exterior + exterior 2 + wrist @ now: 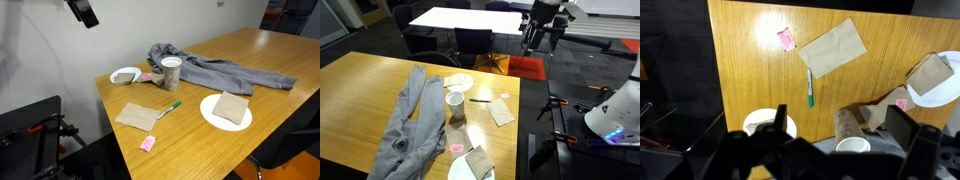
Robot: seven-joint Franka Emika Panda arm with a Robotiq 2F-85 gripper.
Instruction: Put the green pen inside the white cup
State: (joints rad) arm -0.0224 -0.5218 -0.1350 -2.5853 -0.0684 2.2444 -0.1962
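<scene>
The green pen (171, 108) lies flat on the wooden table in front of the white cup (171, 72), which stands upright by the grey cloth. Both also show in an exterior view, the pen (480, 99) and the cup (455, 105). In the wrist view the pen (809, 88) lies lengthwise above the cup (852, 140), seen from above. My gripper (840, 118) is open and empty, high above the table, far from the pen and the cup. It shows in both exterior views (83, 12) (535, 30).
A shallow white plate (126, 75) sits beside the cup. A brown napkin (136, 116) and a pink packet (148, 144) lie near the pen. A white plate (208, 112) holds another brown napkin. A grey cloth (215, 70) spreads behind the cup.
</scene>
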